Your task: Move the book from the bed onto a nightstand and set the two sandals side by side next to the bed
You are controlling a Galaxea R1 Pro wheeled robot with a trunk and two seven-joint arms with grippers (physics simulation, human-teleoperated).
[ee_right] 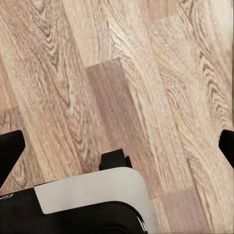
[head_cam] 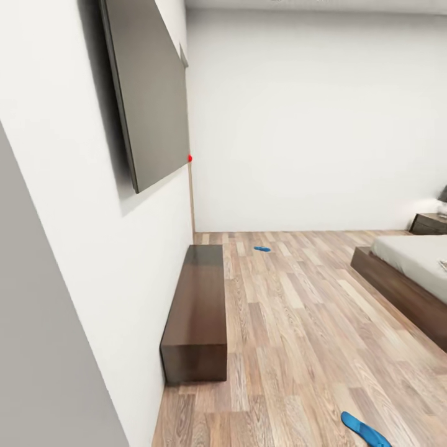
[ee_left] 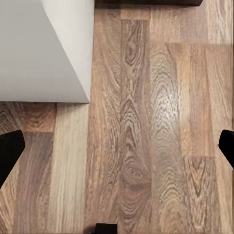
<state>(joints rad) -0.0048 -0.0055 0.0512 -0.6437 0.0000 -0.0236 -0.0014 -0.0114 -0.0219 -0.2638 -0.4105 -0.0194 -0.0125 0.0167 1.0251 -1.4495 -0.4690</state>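
Nearest, one sandal [head_cam: 365,429] lies on the floor [head_cam: 298,323] toward the right fingers [ee_right: 229,146]; left fingers [ee_left: 10,151] and right both spread, empty. Second sandal [head_cam: 262,249] lies far ahead; bed [head_cam: 410,273] stands right.

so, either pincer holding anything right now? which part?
Nothing held. The left pincer and right pincer are both open over bare wood floor. Both sandals lie on the floor.
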